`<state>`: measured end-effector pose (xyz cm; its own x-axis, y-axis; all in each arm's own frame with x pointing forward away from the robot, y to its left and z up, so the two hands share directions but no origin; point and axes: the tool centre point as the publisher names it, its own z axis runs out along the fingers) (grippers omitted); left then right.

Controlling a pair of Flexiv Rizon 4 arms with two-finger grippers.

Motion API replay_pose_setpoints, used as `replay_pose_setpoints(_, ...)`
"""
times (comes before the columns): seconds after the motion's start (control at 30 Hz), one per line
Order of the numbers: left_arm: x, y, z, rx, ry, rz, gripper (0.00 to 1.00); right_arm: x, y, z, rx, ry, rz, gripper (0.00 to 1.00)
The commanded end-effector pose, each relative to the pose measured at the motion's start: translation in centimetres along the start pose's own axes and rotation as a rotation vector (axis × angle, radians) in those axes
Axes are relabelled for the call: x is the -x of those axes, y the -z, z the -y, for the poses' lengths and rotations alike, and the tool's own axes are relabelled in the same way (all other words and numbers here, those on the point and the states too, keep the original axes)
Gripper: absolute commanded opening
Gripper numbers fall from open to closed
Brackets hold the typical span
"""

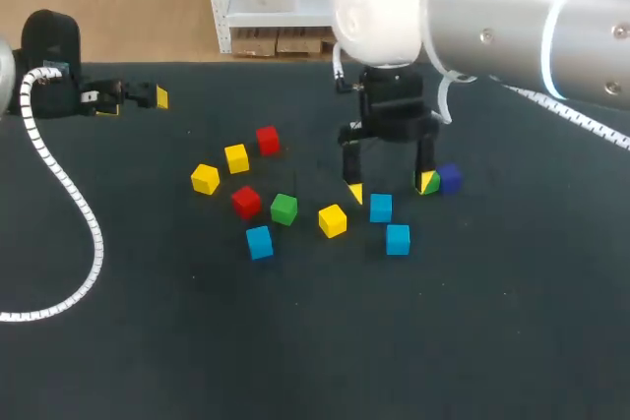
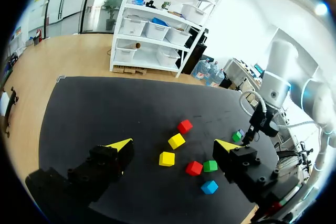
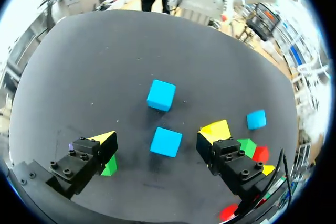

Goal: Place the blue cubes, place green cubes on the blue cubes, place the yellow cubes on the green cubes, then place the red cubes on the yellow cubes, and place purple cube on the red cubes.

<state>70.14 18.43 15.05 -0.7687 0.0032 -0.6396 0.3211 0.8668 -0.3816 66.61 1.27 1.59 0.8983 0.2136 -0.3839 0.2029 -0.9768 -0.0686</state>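
Observation:
My right gripper (image 1: 391, 187) hangs open just over the table. A blue cube (image 1: 381, 208) (image 3: 166, 141) lies between its fingers (image 3: 102, 140), touched by neither. A second blue cube (image 1: 398, 239) (image 3: 161, 95) sits just ahead, a third (image 1: 259, 242) (image 3: 256, 119) further left. One green cube (image 1: 430, 184) (image 3: 109, 166) lies below the right gripper's outer finger, with the purple cube (image 1: 450, 178) beside it. Another green cube (image 1: 283, 209), two red cubes (image 1: 246, 202) (image 1: 267, 140) and three yellow cubes (image 1: 333, 220) (image 1: 236, 157) (image 1: 205, 179) lie scattered left of it. My left gripper (image 1: 138, 97) (image 2: 173, 145) is open at the far left, holding nothing.
The left arm's white ribbed cable (image 1: 69, 194) trails over the table's left part. My right arm (image 1: 492, 17) reaches in over the back right. The dark table (image 1: 443, 341) stretches bare in front of the cubes.

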Motion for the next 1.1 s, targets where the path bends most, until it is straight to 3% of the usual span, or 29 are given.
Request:
replay_pose_setpoints(0.03, 0.0, 0.0, 0.0, 0.0, 0.0, 0.0, 1.0, -0.6, -0.2, -0.1, -0.028, -0.041, 0.015, 1.0)
replay_pose_setpoints(0.43, 0.0, 0.0, 0.0, 0.0, 0.0, 0.0, 1.0, -1.8, -0.6, 0.1, -0.078, -0.212, 0.066, 1.0)
replay_pose_setpoints(0.9, 0.0, 0.0, 0.0, 0.0, 0.0, 0.0, 1.0, -0.8, -0.5, 0.0, -0.036, -0.304, 0.139, 1.0)
replay_pose_setpoints(0.93, 0.0, 0.0, 0.0, 0.0, 0.0, 0.0, 1.0, -0.8, -0.6, 0.0, -0.035, -0.313, 0.143, 0.99)
replay_pose_setpoints(1.03, 0.0, 0.0, 0.0, 0.0, 0.0, 0.0, 1.0, -0.8, -0.6, -0.1, -0.04, -0.337, 0.152, 0.77)
replay_pose_setpoints(1.1, 0.0, 0.0, 0.0, 0.0, 0.0, 0.0, 1.0, -0.7, -0.6, -0.1, -0.045, -0.35, 0.156, 0.77)
